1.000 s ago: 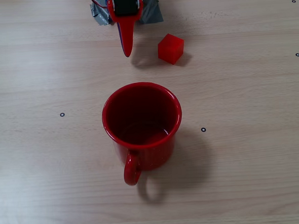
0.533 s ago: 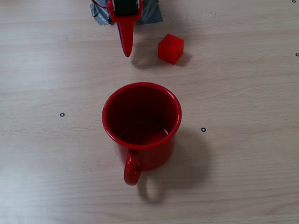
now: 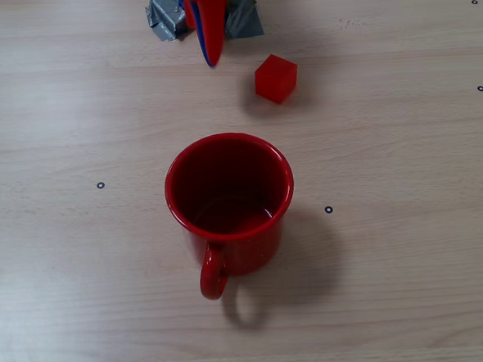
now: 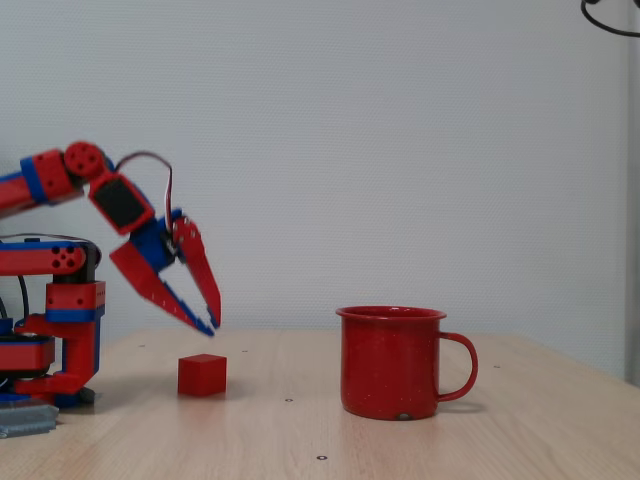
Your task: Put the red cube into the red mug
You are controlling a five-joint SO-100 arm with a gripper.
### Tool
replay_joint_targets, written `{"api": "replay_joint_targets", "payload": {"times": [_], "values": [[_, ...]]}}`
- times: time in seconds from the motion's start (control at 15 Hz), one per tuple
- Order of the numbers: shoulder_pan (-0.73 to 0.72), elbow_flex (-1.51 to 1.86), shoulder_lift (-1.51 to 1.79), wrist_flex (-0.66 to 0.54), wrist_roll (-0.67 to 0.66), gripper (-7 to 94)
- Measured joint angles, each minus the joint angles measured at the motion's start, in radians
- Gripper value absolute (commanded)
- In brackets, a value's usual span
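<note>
Still approach stage, prob. Pincer [image 4: 205, 322] raised, shut, holding nothing. Red cube [image 3: 275, 78] on worktop [image 3: 403, 138], well apart from red mug [image 3: 229, 200]. Next: lower onto cube, grip.

The red cube [image 3: 275, 78] and glossy red mug [image 3: 229, 200] sit on a pale wood-grain surface [image 3: 412, 285]; the tool [image 4: 206, 318] is red and blue.

I see a light wood-grain table [image 3: 412, 285] with small dark ring marks [image 3: 101, 185], grey tape [image 3: 244, 18] at its far edge, and a plain white wall [image 4: 400, 150] behind.
</note>
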Motion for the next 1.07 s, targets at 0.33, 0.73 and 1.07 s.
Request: {"api": "replay_joint_targets", "payload": {"times": [0.33,0.73,1.07], "values": [[-0.172,-0.394,-0.285,0.183,-0.002,0],[-0.515,-0.678,-0.606,0.417,0.126,0],[-0.552,-0.535,-0.769,0.235,0.140,0]]}}
